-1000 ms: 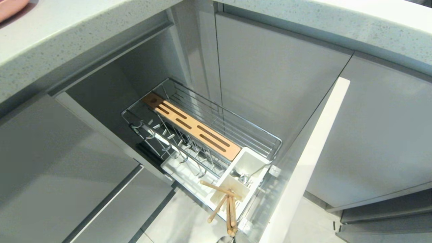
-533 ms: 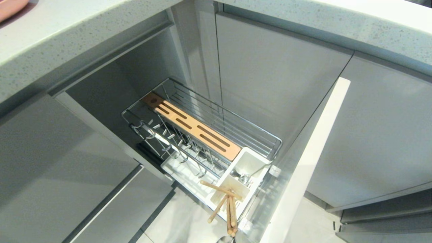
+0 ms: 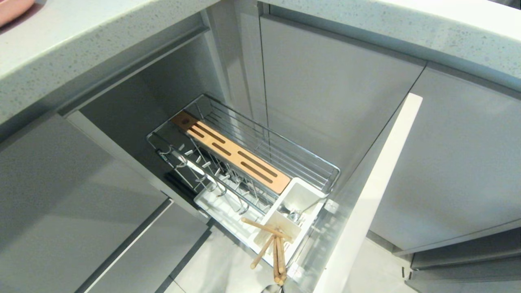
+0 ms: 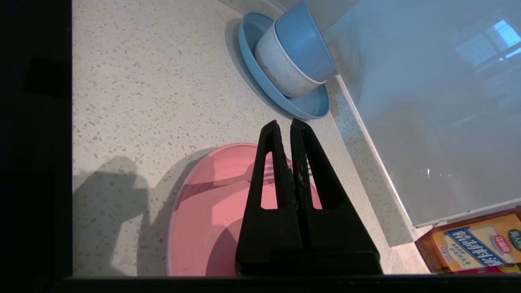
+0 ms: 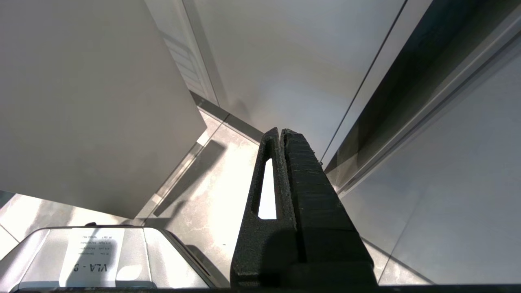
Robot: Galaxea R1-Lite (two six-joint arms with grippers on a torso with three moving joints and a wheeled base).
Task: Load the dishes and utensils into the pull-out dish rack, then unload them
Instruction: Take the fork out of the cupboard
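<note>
Chopsticks point(image 3: 273, 252) already in rack point(image 3: 260, 154). Left end effector point(image 4: 284, 127) clenched, empty, over pink plate point(image 4: 203, 219) on desk point(image 4: 142, 81). Next: unclench, grasp plate rim. Right end effector point(image 5: 281, 132) clenched, idle.

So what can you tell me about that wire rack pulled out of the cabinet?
The dish rack is a narrow chrome wire basket, pulled out below the counter. A slotted light-wood strip runs along it, beside rows of upright prongs over a white tray. A white box at the front holds wooden chopsticks, which lean out over its edge, and some metal cutlery. No plates or bowls are in it.
</note>
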